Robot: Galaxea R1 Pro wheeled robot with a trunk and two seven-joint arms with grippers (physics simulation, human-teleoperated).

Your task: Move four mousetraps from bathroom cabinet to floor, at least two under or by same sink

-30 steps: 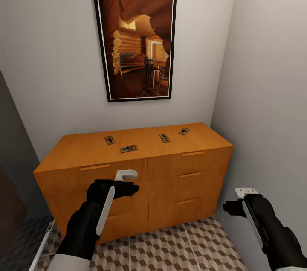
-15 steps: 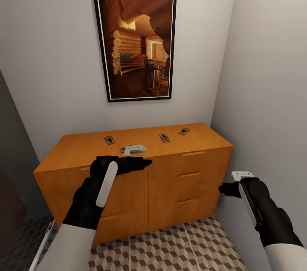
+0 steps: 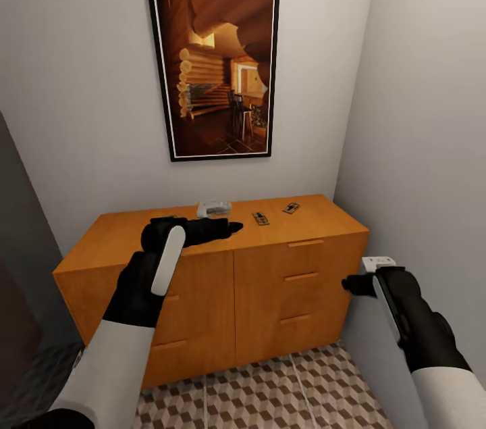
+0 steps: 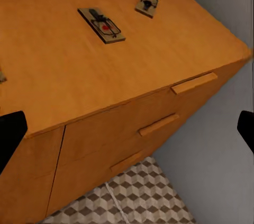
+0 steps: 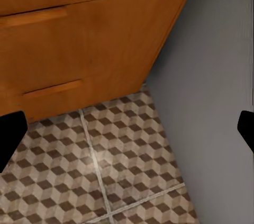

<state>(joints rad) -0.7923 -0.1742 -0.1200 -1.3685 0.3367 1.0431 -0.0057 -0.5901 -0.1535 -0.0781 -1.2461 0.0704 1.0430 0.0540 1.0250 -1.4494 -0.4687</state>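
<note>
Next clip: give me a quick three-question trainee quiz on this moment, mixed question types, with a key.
1. True or false: the mousetraps lie on the bathroom floor.
2. Which arm reaches over the cabinet top? A) left B) right
3. Fill in: the picture hangs on the wall ____ the cabinet.

Key: 1 false, they lie on the cabinet top. 2 A, the left gripper is above it; the right gripper hangs beside the drawers. 3 above.

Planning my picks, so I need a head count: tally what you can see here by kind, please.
mousetraps: 2 in plain view, one nearer the middle of the cabinet top and one towards the right wall
cabinet: 1
framed picture: 1
Total: 4
The left arm covers part of the cabinet top, so more traps may be hidden there.
</note>
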